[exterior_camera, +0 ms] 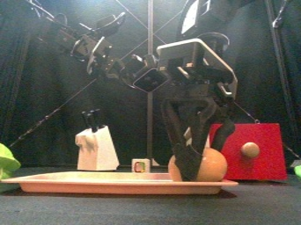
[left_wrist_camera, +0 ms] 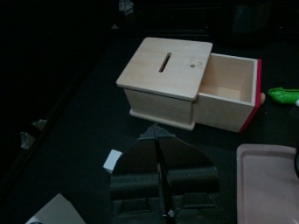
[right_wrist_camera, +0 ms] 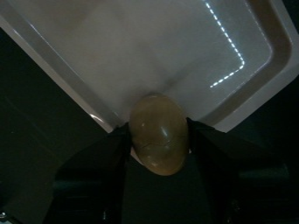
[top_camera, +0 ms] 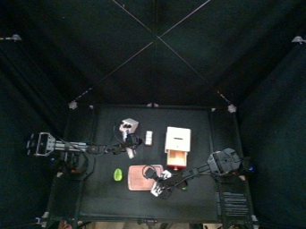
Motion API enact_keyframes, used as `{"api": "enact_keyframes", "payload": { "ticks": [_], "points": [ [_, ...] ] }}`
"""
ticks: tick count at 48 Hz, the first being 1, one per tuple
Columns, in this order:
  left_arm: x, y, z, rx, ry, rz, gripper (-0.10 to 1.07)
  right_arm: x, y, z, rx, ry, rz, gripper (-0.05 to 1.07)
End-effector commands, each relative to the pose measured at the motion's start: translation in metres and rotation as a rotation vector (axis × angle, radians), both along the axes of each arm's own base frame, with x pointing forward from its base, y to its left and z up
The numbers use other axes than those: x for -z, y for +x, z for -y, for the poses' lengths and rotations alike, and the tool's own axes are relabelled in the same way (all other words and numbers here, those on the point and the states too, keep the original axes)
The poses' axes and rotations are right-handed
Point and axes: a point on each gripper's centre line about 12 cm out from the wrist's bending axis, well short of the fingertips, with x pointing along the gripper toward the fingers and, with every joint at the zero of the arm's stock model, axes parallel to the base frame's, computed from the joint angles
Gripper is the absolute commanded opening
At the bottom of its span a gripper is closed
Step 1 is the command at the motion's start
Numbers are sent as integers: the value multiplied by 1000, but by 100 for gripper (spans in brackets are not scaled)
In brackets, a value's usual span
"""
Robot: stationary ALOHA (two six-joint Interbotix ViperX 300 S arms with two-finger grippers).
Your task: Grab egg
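Note:
The egg (exterior_camera: pixel 202 165) is a small orange-yellow oval low over the pink board (exterior_camera: pixel 83 183), near the board's right end. My right gripper (exterior_camera: pixel 194 158) hangs down over it and is shut on it, one black jaw on each side. The right wrist view shows the egg (right_wrist_camera: pixel 158 133) pinched between the jaws at the edge of the pink board (right_wrist_camera: pixel 176 52). In the top view the right gripper (top_camera: pixel 160 179) is over the board (top_camera: pixel 141 182). I cannot tell whether the egg still touches the board. My left gripper (left_wrist_camera: pixel 162 144) is raised, nearly shut, near the table's middle.
A wooden box with a slotted lid and red side (left_wrist_camera: pixel 176 79) stands behind the board (top_camera: pixel 180 143). There is a white knife block (exterior_camera: pixel 97 149) with a small cube (exterior_camera: pixel 141 164) beside it. A bright green object (top_camera: pixel 117 174) lies left of the board.

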Motion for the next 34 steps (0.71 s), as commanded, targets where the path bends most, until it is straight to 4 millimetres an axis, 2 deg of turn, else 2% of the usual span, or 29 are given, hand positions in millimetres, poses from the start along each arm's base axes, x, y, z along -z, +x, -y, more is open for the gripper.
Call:
{"api": "enact_keyframes", "payload": {
  "ticks": [1, 14, 34],
  "points": [
    [-8, 0, -1, -3, 6, 24, 9, -14, 5, 1, 5, 11, 37, 72],
    [-8, 0, -1, -5, 5, 23, 9, -30, 10, 1, 7, 0, 47, 72],
    [-8, 0, -1, -5, 4, 23, 9, -24, 9, 2, 14, -4, 22, 71]
  ]
}}
